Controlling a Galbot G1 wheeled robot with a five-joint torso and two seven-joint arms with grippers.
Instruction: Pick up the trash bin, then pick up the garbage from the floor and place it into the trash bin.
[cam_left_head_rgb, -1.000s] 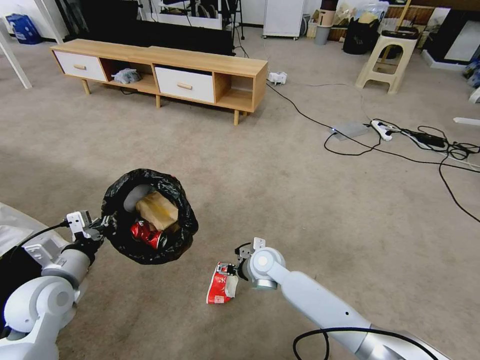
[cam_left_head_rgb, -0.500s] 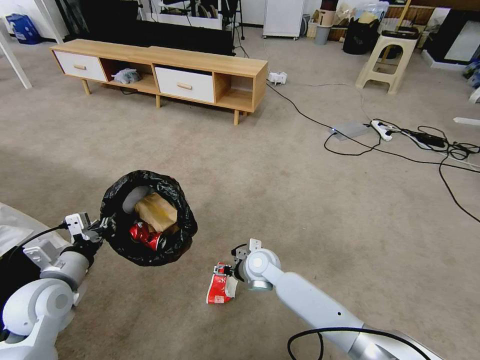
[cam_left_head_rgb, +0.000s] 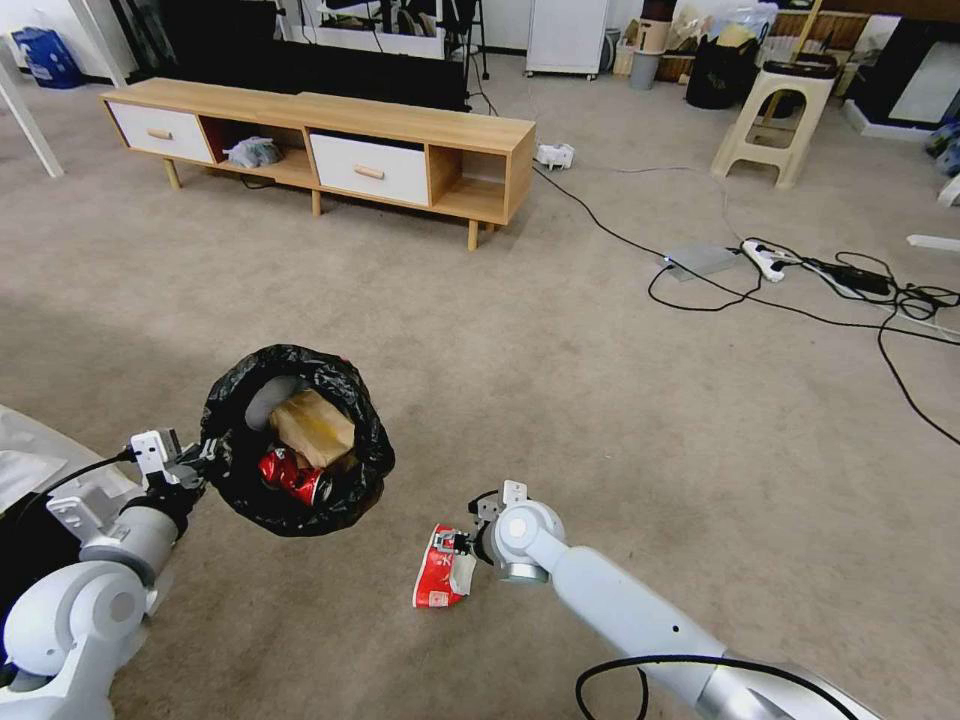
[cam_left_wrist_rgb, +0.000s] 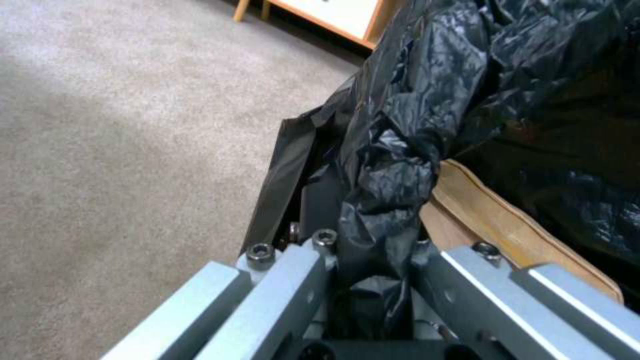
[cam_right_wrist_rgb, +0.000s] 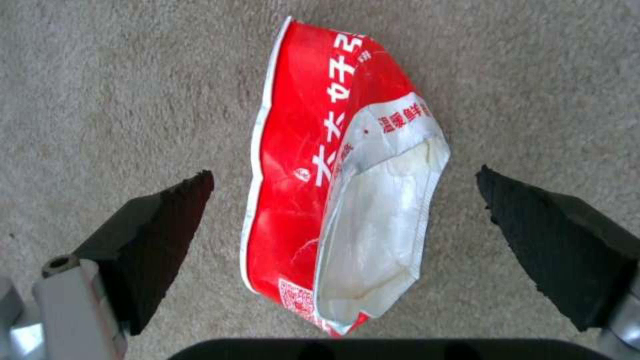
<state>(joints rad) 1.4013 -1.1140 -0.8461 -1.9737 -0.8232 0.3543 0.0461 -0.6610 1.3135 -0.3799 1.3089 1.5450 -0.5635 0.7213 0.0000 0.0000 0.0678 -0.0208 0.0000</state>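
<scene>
Wrapper (cam_right_wrist_rgb: 333, 200) between spread right end effector (cam_right_wrist_rgb: 343, 200) fingers; left end effector (cam_left_wrist_rgb: 370, 280) grips bin (cam_left_head_rgb: 296, 436).

A low wooden TV cabinet (cam_left_head_rgb: 330, 150) (two white drawers) stands on the beige carpet (cam_left_head_rgb: 560, 380) far beyond the fingers; a plastic stool (cam_left_head_rgb: 775, 120) and tangled black cables (cam_left_head_rgb: 860, 280) lie further right

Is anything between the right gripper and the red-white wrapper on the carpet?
Nothing visible. The right gripper is open, its fingers either side of the red-and-white snack wrapper, bare carpet around.
</scene>
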